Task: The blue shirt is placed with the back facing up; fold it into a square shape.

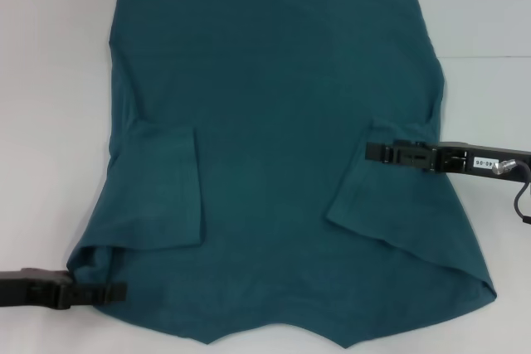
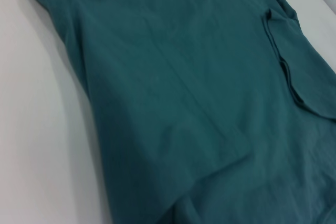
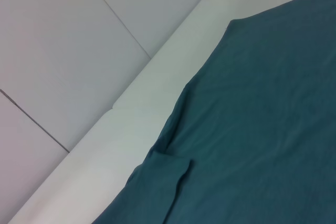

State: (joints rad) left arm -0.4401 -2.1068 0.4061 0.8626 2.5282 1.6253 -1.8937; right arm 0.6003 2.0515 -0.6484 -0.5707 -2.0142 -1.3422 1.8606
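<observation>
Blue shirt (image 1: 274, 122) w/ sleeves in

One large dark teal-blue short-sleeved shirt of soft matte fabric (image 1: 282, 113) lies spread on one white table surface (image 1: 50, 80), with two short sleeves folded inward over its body, one on each side. Two black robot grippers are in view: the left gripper (image 1: 116, 292) at the shirt's near left corner and the right gripper (image 1: 375, 152) over the right sleeve.
</observation>
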